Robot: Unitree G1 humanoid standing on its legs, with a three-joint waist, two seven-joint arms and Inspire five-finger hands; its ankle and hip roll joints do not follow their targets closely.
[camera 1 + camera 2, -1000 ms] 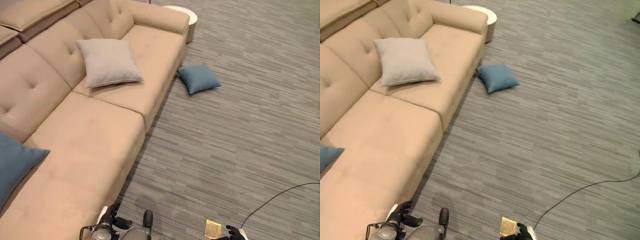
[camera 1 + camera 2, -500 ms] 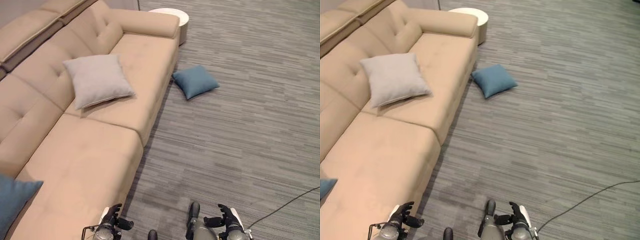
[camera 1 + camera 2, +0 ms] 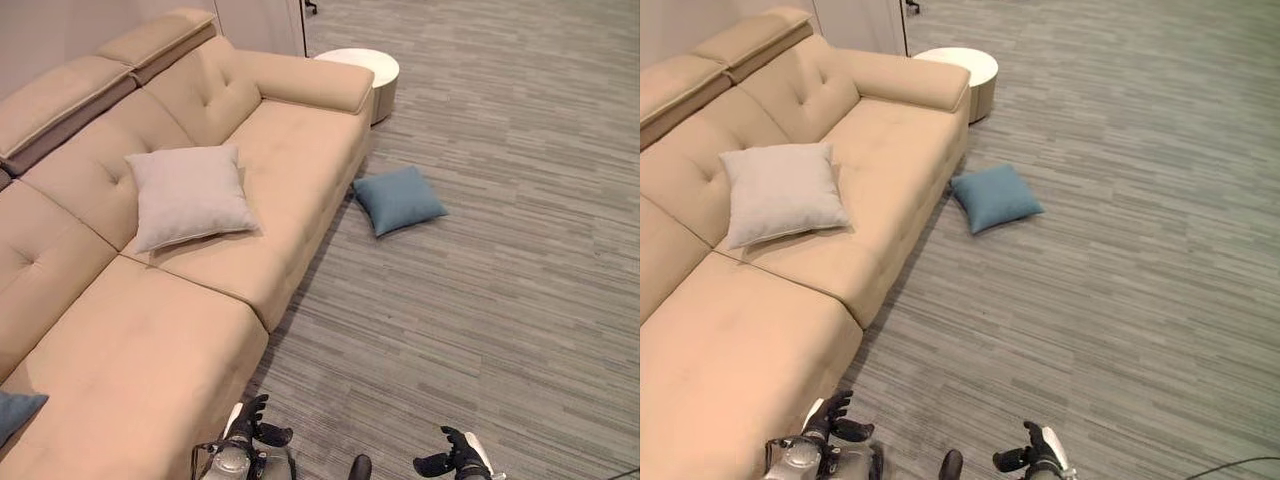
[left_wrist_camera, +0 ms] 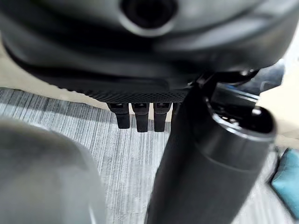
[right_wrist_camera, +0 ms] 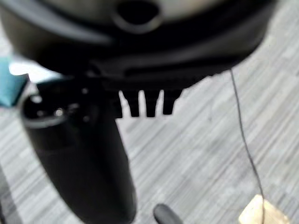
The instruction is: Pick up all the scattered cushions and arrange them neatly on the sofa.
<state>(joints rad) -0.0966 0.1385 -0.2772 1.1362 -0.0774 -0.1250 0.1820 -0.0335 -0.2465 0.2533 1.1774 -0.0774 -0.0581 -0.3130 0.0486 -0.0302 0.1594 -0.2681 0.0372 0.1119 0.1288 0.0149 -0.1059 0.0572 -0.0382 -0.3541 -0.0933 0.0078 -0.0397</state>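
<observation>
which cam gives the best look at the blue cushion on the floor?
Either eye view: the blue cushion lies whole on the carpet beside the sofa. The left wrist view catches just a blue corner at its edge; the right wrist view a similar blue scrap, unclear.

No text, label, number or sign can be read on the sofa (image 3: 190, 300), the cushions, the round table (image 3: 362, 70) or the carpet (image 3: 500, 300).

- A beige sofa (image 3: 760, 300) fills the 9 o'clock side.
- A grey cushion (image 3: 780, 192) lies on its seat.
- A blue cushion (image 3: 995, 197) lies on the carpet (image 3: 1120, 280), just beside the sofa's front.
- A round white side table (image 3: 965, 68) stands at 12 o'clock.
- Left hand (image 3: 832, 418) and right hand (image 3: 1033, 455) hang empty at 6 o'clock, fingers loose.
</observation>
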